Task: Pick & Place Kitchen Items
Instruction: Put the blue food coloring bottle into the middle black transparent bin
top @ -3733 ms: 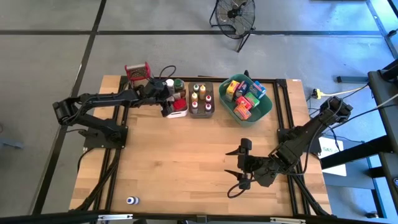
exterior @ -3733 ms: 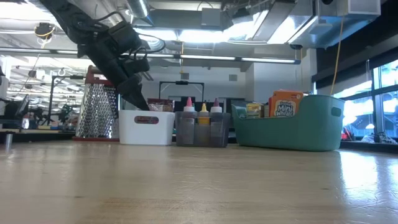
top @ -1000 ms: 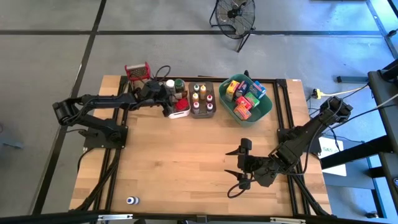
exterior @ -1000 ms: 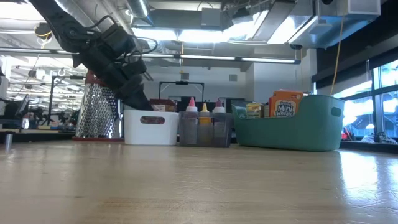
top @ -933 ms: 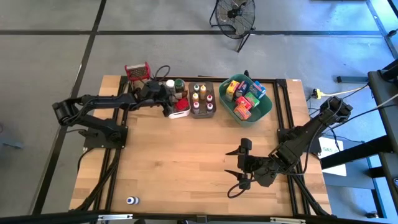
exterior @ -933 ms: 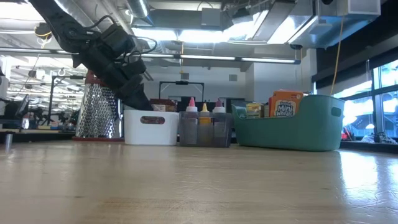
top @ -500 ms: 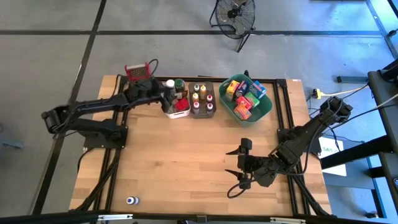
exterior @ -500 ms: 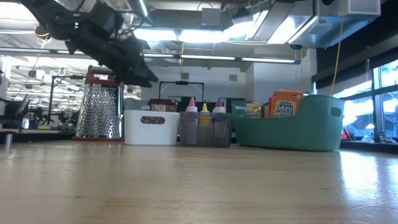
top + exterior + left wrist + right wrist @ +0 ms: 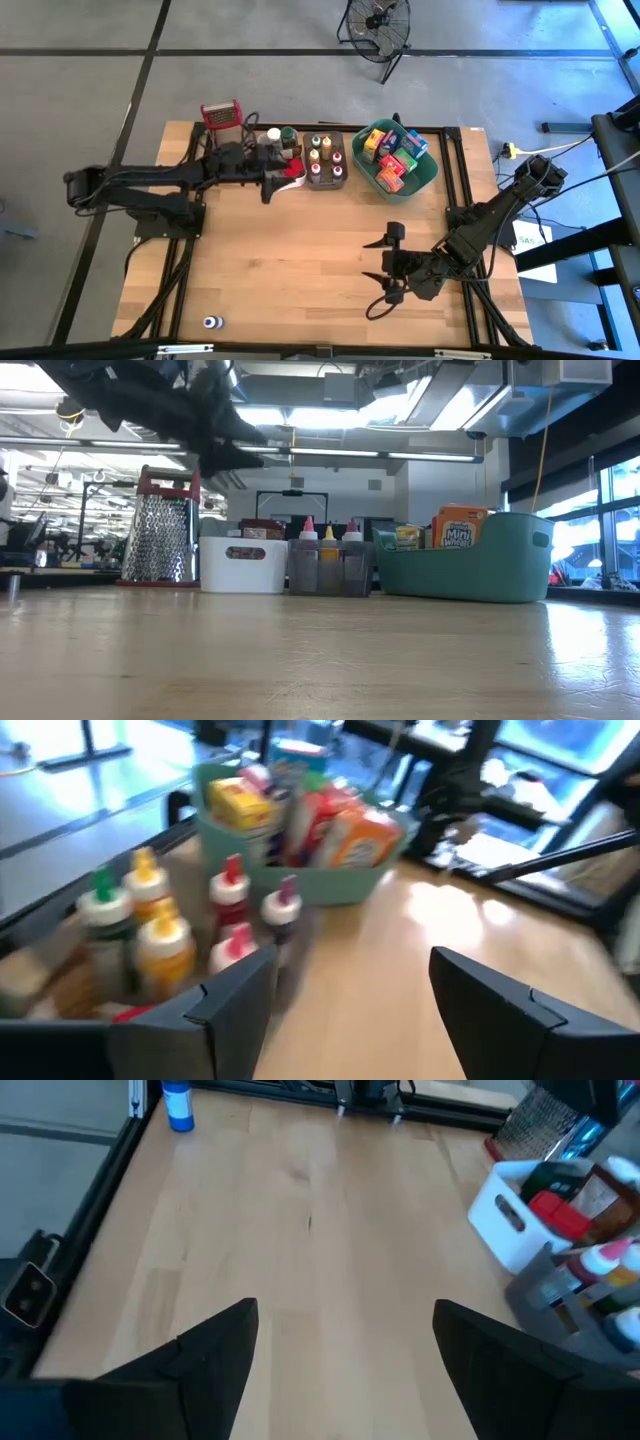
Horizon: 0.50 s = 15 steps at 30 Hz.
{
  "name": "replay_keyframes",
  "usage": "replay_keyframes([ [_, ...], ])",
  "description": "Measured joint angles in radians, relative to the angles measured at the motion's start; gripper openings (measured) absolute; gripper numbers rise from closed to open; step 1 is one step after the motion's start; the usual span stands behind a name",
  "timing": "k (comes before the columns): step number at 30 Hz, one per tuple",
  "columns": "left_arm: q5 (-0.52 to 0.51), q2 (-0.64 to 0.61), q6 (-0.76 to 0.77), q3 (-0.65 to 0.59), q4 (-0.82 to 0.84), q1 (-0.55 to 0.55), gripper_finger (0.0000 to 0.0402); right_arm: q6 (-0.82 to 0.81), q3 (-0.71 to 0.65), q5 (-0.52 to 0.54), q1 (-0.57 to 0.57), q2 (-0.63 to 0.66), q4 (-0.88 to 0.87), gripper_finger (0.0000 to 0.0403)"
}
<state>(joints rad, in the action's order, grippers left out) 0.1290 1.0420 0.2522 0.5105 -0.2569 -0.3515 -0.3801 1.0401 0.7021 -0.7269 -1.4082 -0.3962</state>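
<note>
- Hovering over the rectangular white plastic bin (image 9: 284, 172), your left gripper (image 9: 268, 187) has fingers spread wide, nothing held.
- Your right gripper (image 9: 387, 262) idles wide too, high above bare wood.
- Small blue-capped bottle (image 9: 210, 322) sits alone near the table's front-left corner.

Only one bit of print reads here: "Mini" over "Wheats" on the orange box (image 9: 458, 526), standing in the teal bin (image 9: 480, 572) near the table's far edge. Labels on the bottles and other packets are too blurred.
</note>
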Motion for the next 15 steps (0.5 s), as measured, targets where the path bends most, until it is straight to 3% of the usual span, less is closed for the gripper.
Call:
replay_keyframes([
  [10, 0.09, -0.047, 0.021, 0.003, -0.056, 0.259, 0.0257, 0.131, 0.0, 0.005, 0.013, 0.0, 0.003, 0.0305],
  [15, 0.005, -0.047, 0.037, 0.003, -0.046, 0.408, 0.0255, 0.161, 0.0, 0.004, 0.024, 0.0, 0.005, 0.0305],
])
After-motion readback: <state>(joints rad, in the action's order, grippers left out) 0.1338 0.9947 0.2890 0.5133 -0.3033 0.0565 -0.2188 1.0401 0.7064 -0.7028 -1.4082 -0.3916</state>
